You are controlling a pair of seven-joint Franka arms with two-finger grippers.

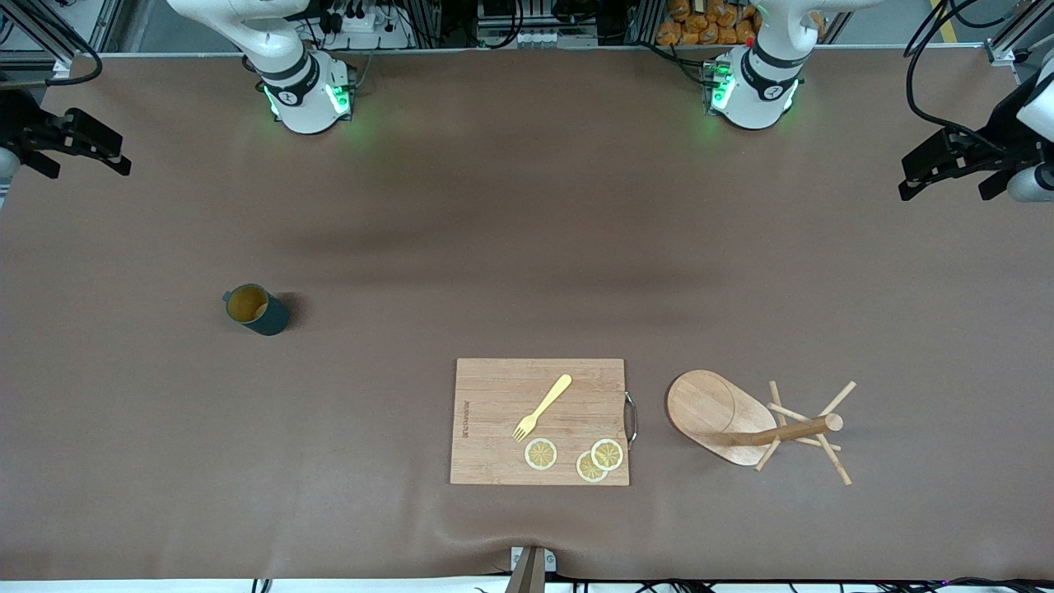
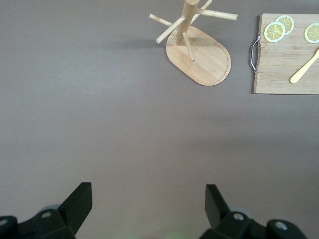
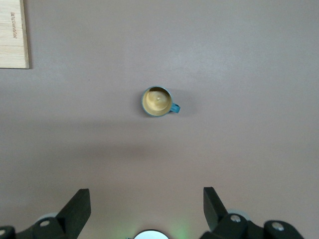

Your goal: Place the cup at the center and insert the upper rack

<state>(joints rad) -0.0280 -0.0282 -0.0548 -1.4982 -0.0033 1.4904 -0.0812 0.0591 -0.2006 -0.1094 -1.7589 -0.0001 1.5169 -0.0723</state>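
Note:
The cup, dark teal with a mustard-yellow inside, stands upright on the brown table toward the right arm's end; it also shows in the right wrist view, handle to one side. The upper rack, a light wooden mug tree with an oval base, stands upright toward the left arm's end, beside the cutting board; it also shows in the left wrist view. My left gripper is open and empty, high over bare table. My right gripper is open and empty, high above the table near its own base.
A rectangular wooden cutting board with a metal handle lies near the front edge, beside the rack. On it are a yellow fork and three lemon slices. Both arm bases stand along the back edge.

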